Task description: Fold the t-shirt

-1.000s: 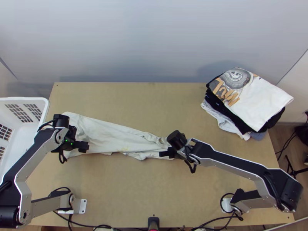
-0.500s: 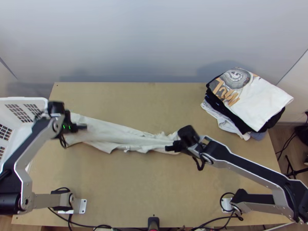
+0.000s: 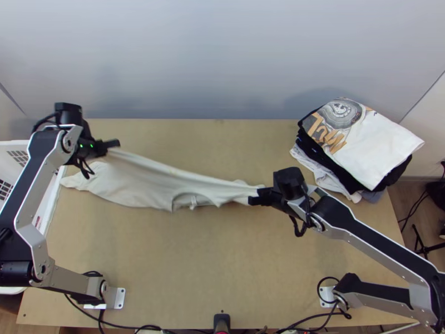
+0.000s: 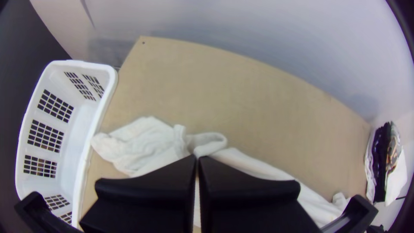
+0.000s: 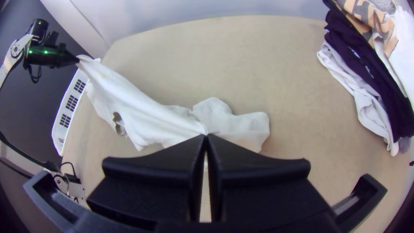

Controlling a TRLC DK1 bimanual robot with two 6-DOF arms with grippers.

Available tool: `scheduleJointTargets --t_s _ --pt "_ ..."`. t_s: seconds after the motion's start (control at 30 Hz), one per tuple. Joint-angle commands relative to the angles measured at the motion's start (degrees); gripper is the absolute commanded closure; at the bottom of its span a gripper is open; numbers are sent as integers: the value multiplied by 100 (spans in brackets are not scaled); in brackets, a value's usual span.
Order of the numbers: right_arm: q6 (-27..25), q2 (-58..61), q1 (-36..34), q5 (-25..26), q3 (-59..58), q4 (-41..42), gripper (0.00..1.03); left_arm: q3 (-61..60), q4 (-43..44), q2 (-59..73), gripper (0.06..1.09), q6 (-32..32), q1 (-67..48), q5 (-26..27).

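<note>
At the table's (image 3: 183, 267) 9 o'clock, a basket (image 4: 111, 74); at 10, the left gripper (image 3: 115, 143), clenched on 1 raised part of the t-shirt (image 3: 161, 186). Cloth stretches toward 4 o'clock, to the right gripper (image 3: 252, 200), pinching another part. Clothes (image 3: 384, 145) are stacked at 2.

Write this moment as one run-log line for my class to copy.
T-shirt: stretched between grippers, not yet folded | left gripper: shut on cloth | right gripper: shut on cloth | garment stack: table's far right corner
</note>
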Motion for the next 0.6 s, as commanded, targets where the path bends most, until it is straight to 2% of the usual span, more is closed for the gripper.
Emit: scheduleJointTargets --t_s 0.0,0.2,0.37,0.5,0.57 --pt "42 -244 -31 -78 -104 -517 100 -433 -1381 -408 105 568 -266 684" --pt "25 -270 -269 -78 -254 -517 100 -670 -3104 -1560 105 1553 -1145 2082" --pt "16 -77 -418 -113 -315 -455 100 -1681 -3262 -2729 105 1728 -2807 2082" --pt "7 55 -559 -140 -342 -438 100 -2489 -3236 -2641 105 1166 -3835 2108" --pt "7 90 -585 -140 -377 -438 100 -2823 -3139 -2465 105 1078 -4019 2169"
